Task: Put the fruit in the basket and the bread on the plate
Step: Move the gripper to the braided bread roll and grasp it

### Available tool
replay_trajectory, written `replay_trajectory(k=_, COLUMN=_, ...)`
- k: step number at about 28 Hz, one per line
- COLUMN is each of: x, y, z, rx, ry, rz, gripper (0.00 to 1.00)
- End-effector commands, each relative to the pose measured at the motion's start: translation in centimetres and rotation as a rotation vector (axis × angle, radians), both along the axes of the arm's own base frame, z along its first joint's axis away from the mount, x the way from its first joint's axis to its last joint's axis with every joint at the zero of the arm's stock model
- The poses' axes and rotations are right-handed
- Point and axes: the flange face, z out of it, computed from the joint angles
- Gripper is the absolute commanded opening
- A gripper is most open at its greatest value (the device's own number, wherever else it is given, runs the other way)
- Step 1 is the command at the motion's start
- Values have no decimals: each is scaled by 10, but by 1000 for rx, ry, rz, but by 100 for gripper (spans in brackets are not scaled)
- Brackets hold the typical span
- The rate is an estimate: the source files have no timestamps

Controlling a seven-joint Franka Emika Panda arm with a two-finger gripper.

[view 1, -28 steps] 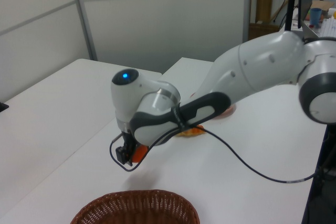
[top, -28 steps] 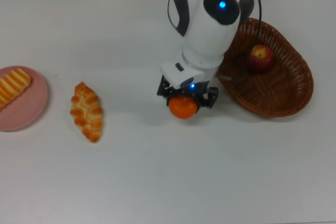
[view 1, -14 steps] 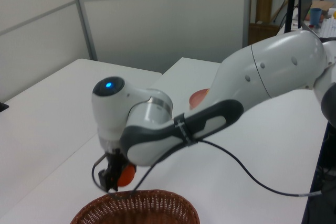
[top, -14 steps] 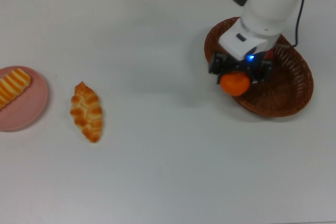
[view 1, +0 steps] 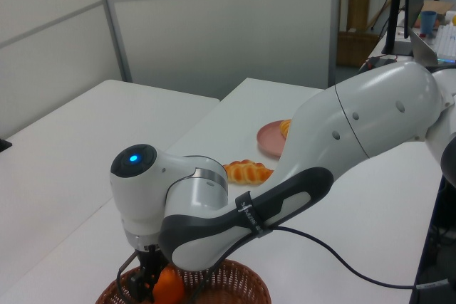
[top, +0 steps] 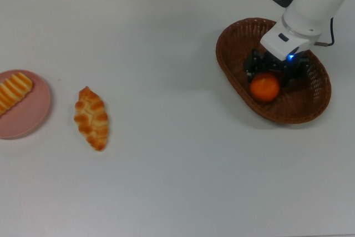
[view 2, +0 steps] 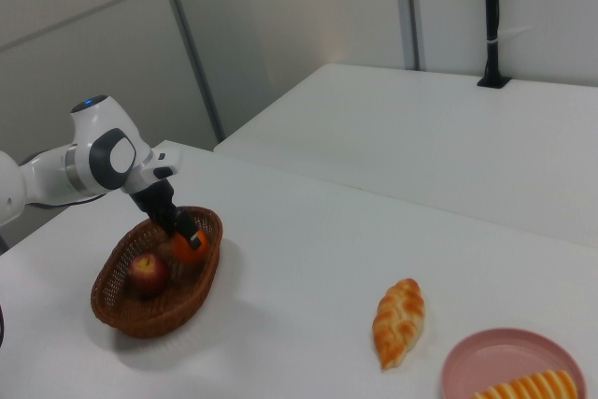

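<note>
Orange and round, the orange (top: 264,87) is sitting between my fingers, and my gripper (top: 271,80) is opening to let it go. I am releasing it inside the brown wicker basket (top: 234,37), low down near the woven bottom. The apple (view 2: 146,273) is lying in the basket too, just beside the orange in the right view; in the top view my arm is hiding it. The orange looks smooth and hard, so I think it can roll if I am letting go too high. I am guessing it is light, because my fingers were carrying it with no trouble. Holding it across its middle seems best, so it is not slipping out. The striped bread (top: 13,93) is resting on the pink plate (top: 32,116), over at the top view's left. The braided bread (top: 92,117) is lying on the white table (top: 177,181), near the plate but not on it. It looks long with pointy ends, and maybe soft, so I think I should be pinching it gently across its narrow middle. A hard squeeze could be squashing it.
</note>
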Motion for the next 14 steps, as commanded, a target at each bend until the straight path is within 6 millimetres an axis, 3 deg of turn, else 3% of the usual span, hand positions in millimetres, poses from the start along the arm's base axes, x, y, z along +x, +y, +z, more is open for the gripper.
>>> replay_trajectory(k=1, x=-1, y=-3, z=8, rx=3, ry=7, rz=-24, gripper=100)
replay_trajectory(k=7, x=4, y=-20, z=26, rx=5, ry=4, rz=-51, gripper=100)
replay_trajectory(k=8, x=13, y=-47, z=38, rx=0, ry=12, rz=-84, gripper=100)
replay_trajectory(k=10, x=24, y=-81, z=45, rx=-4, ry=26, rz=-100, gripper=100)
replay_trajectory(k=12, x=38, y=-124, z=50, rx=-24, ry=58, rz=-24, gripper=100)
replay_trajectory(k=14, x=44, y=-149, z=49, rx=-43, ry=92, rz=57, gripper=100)
